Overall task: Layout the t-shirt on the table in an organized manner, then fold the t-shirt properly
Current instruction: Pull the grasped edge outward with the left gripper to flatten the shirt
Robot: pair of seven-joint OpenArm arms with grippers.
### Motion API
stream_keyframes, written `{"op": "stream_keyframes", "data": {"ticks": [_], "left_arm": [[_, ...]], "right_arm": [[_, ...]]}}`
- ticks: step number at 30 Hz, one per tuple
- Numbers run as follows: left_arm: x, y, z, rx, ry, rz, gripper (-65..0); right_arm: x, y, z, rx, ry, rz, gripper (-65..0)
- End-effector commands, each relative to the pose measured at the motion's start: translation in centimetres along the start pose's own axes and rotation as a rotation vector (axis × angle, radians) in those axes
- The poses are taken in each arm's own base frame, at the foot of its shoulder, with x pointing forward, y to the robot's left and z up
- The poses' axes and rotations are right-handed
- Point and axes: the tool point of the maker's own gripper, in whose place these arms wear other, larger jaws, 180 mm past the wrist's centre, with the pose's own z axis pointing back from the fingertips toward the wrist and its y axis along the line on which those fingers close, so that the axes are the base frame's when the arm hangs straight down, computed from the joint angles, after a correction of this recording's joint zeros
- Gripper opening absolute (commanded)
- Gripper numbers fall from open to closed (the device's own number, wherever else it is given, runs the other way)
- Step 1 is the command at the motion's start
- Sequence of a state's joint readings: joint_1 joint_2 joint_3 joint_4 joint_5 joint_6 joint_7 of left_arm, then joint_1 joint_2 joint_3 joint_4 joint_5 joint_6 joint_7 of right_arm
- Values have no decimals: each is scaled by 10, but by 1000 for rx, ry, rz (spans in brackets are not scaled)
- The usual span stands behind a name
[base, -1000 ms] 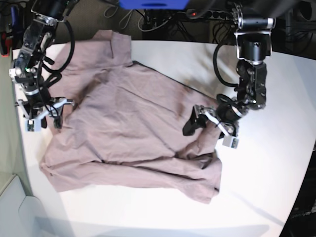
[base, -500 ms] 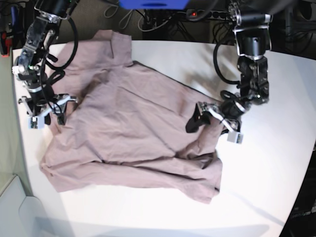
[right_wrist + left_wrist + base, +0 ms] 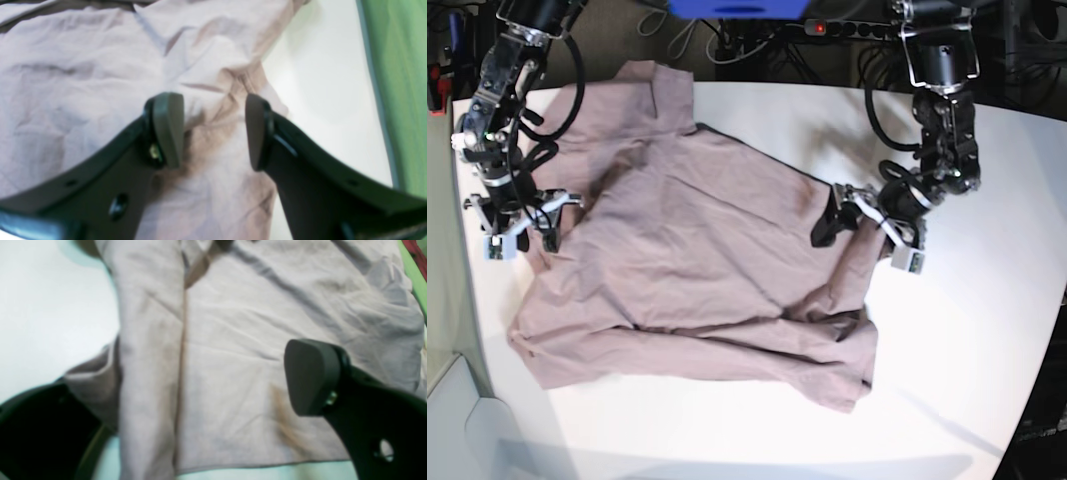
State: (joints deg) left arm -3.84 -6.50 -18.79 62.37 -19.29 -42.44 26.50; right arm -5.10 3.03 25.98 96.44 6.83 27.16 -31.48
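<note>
Both wrist views are soft and blurred for me. On the left wrist camera the left gripper [image 3: 213, 396] shows one finger pad [image 3: 312, 376]; the other is buried behind a fold of the t-shirt [image 3: 233, 373]. The shirt runs off the frame top. The right wrist view crops the shirt likewise.

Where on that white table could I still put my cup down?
Bare matte white tabletop lies right of the mauve-brown cotton t-shirt, beyond the open left gripper, and along the near edge below its hem. The left side is crowded: the open right gripper hovers over fabric.
</note>
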Motion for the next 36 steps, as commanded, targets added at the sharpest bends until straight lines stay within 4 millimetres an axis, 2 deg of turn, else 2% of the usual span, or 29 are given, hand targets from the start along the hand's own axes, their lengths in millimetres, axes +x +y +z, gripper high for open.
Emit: {"op": "stream_keyframes", "data": {"ticks": [1, 8, 13, 15, 17, 19, 22, 26, 33, 36], "left_arm": [[-51, 22, 12, 100, 218, -13, 0], [-49, 22, 12, 101, 214, -21, 0], [-56, 24, 15, 115, 228, -15, -386], [-56, 24, 16, 114, 225, -9, -508], [-62, 31, 24, 136, 226, 14, -486], [-57, 40, 32, 171, 196, 32, -463], [-52, 54, 49, 222, 182, 51, -485], [-35, 66, 69, 281, 174, 30, -496], [-18, 77, 101, 360, 127, -7, -498], [-18, 81, 112, 394, 101, 18, -534]], "right_arm": [[18, -4, 2, -5, -61, 5, -348], [18, -4, 2, -5, -61, 5, -348], [18, -4, 2, -5, -61, 5, -348], [18, -4, 2, -5, -61, 5, -348], [18, -4, 2, -5, -61, 5, -348], [17, -4, 2, -5, -59, 5, -348], [16, -3, 1, -3, -55, 3, -348], [17, -2, 0, 2, -58, 5, -348], [16, 5, -1, 12, -63, -16, -348], [15, 7, -1, 14, -63, -20, -348]]}}
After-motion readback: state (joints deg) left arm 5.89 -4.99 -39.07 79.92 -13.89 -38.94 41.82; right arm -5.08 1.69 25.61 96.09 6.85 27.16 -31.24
